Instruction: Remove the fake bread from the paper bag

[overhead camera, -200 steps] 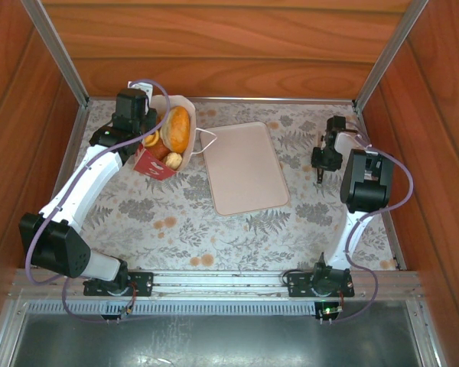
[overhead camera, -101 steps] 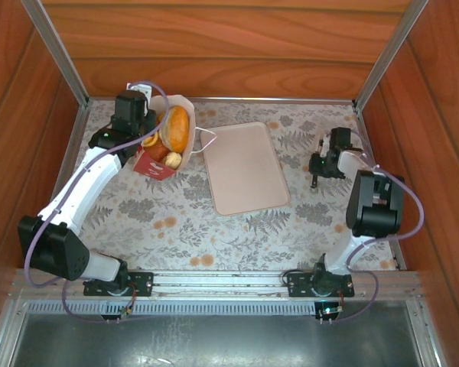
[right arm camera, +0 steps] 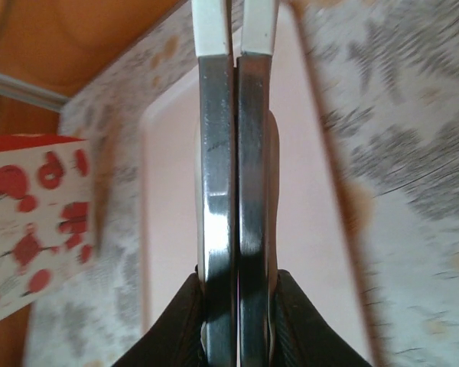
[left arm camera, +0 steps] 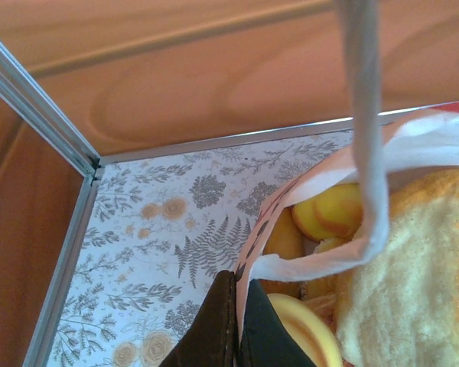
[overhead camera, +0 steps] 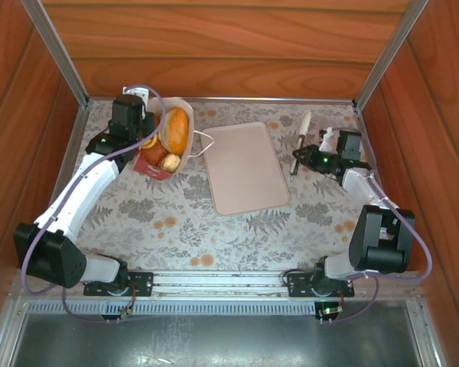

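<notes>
The paper bag (overhead camera: 148, 164), white above and red below, stands at the back left with its mouth open. Fake bread fills it: a big golden loaf (overhead camera: 177, 128) on top and small rolls (overhead camera: 170, 160) beside it. My left gripper (overhead camera: 141, 140) is shut on the bag's rim (left arm camera: 266, 223), one finger inside and one outside. Up close I see the loaf (left arm camera: 424, 267), the yellow rolls (left arm camera: 338, 211) and a cord handle (left arm camera: 366, 115). My right gripper (overhead camera: 297, 158) is shut on metal tongs (overhead camera: 303, 131) with white tips; the two blades (right arm camera: 236, 153) are pressed together between my fingers (right arm camera: 182, 321).
A flat beige tray (overhead camera: 245, 168) lies mid-table between the bag and my right gripper, and it lies under the tongs in the right wrist view (right arm camera: 168, 229). Wooden walls and metal rails (overhead camera: 57, 53) close in the floral table on three sides.
My right gripper has shut on the tongs, turned to point left and swung toward the tray. The left arm has shifted slightly while keeping its hold on the bag.
</notes>
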`<control>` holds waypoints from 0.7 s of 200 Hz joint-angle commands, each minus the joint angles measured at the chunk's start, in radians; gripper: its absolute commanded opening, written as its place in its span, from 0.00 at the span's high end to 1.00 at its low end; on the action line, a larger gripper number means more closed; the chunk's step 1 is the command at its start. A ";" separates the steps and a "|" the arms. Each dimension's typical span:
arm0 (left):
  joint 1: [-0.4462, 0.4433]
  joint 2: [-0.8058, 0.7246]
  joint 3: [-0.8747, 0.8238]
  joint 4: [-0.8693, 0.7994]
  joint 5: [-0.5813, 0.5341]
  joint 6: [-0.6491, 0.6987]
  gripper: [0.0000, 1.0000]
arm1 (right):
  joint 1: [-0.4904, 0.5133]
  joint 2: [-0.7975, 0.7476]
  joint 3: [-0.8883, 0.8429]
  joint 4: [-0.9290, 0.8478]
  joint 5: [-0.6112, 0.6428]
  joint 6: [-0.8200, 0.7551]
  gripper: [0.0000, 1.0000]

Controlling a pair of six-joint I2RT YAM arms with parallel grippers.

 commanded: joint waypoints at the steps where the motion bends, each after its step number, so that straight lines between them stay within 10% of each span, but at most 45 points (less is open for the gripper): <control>1: -0.002 -0.039 -0.003 0.055 0.016 -0.033 1.00 | 0.024 -0.023 -0.041 0.173 -0.227 0.163 0.75; 140: -0.018 -0.028 -0.024 0.110 0.060 -0.070 1.00 | 0.152 -0.019 -0.046 0.188 -0.221 0.259 0.56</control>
